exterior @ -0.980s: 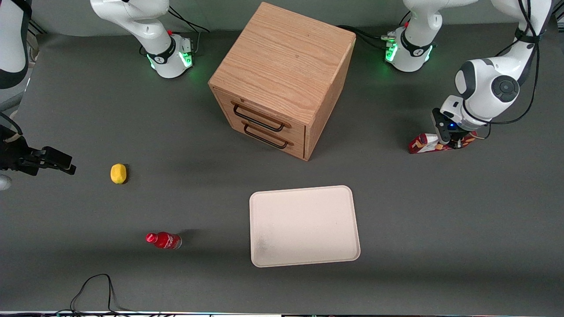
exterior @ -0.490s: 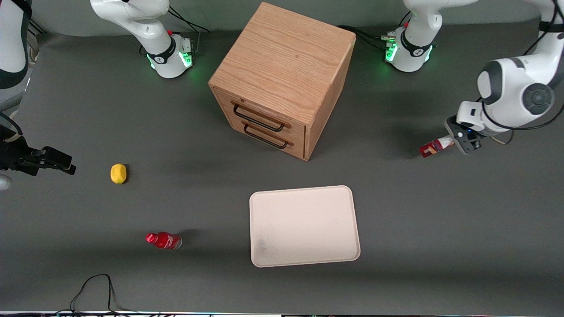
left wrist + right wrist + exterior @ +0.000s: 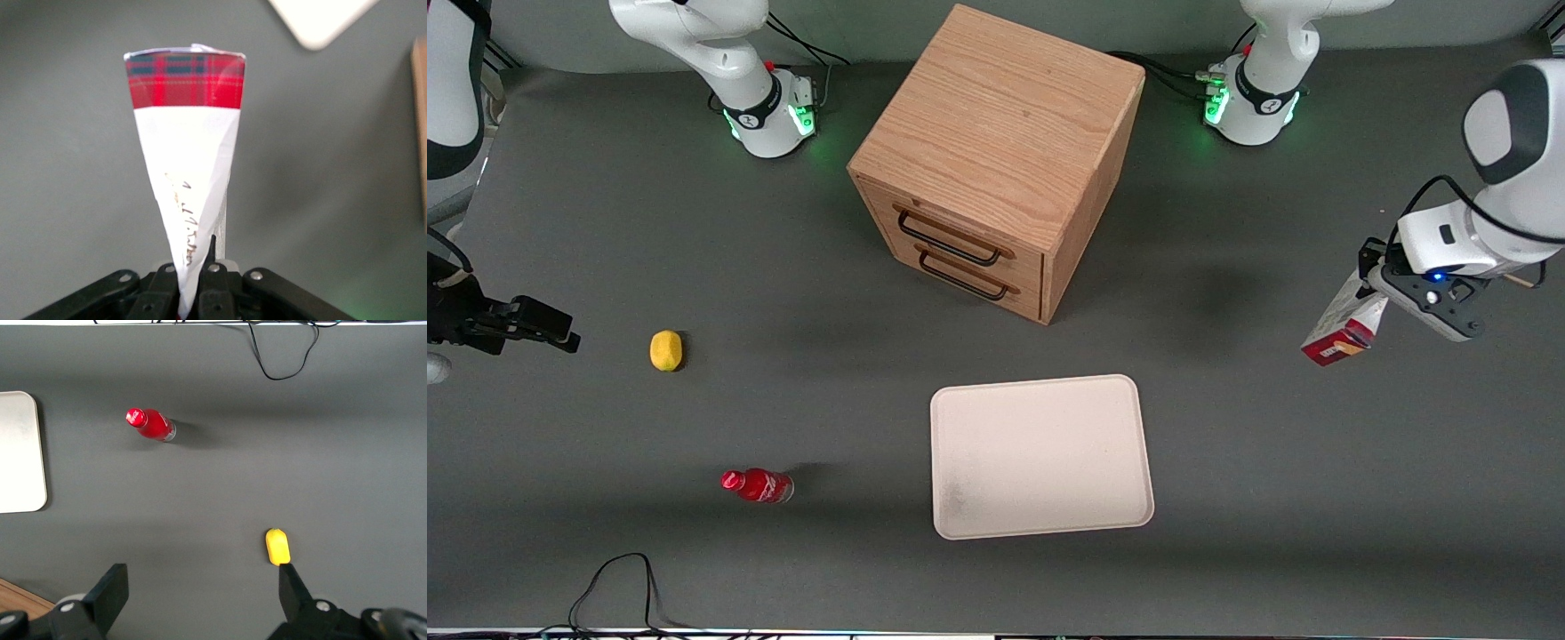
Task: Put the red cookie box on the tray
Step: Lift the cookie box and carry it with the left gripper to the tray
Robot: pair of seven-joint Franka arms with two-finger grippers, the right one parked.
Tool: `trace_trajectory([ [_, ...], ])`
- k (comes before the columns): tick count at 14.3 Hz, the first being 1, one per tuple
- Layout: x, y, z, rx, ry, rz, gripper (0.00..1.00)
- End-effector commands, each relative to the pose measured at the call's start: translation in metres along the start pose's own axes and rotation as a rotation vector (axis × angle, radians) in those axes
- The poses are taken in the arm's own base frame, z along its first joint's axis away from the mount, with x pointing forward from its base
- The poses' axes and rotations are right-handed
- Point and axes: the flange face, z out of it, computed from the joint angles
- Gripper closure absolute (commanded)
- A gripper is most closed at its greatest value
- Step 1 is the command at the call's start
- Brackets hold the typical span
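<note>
My left gripper (image 3: 1380, 286) hangs in the air toward the working arm's end of the table, shut on the red cookie box (image 3: 1346, 325). The box is clear of the table and tilted, with its red end lowest. In the left wrist view the fingers (image 3: 212, 269) pinch one thin end of the box (image 3: 187, 153), which shows a white face and a red tartan far end. The cream-white tray (image 3: 1040, 455) lies flat on the table, nearer to the front camera than the box and off sideways from it. One tray corner (image 3: 320, 20) shows past the box's end.
A wooden drawer cabinet (image 3: 996, 160) stands mid-table, farther from the front camera than the tray. A yellow lemon (image 3: 665, 349) and a small red bottle (image 3: 758, 485) lie toward the parked arm's end. A black cable (image 3: 618, 578) loops at the table's front edge.
The gripper has lifted the box off the table and carried it nearer to the front camera and toward the working arm's end. The box has swung from lying flat to hanging tilted.
</note>
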Motion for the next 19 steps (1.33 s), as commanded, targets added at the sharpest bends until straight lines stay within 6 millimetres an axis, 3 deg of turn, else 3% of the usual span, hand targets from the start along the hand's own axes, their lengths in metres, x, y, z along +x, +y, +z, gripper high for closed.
trace_trajectory([
  [1,0.051,0.040,-0.040,-0.009,0.035,-0.211,1.00],
  [3,0.085,0.057,-0.047,-0.034,0.023,-0.299,1.00],
  [5,0.121,0.077,-0.040,-0.093,-0.004,-0.401,1.00],
  [7,0.162,0.103,-0.026,-0.127,-0.016,-0.510,1.00],
  [9,0.198,0.123,0.003,-0.141,-0.026,-0.595,1.00],
  [12,0.230,0.128,0.053,-0.114,-0.018,-0.633,1.00],
  [15,0.257,0.146,0.125,-0.038,0.016,-0.675,1.00],
  [19,0.268,0.161,0.222,0.034,-0.014,-0.657,1.00],
])
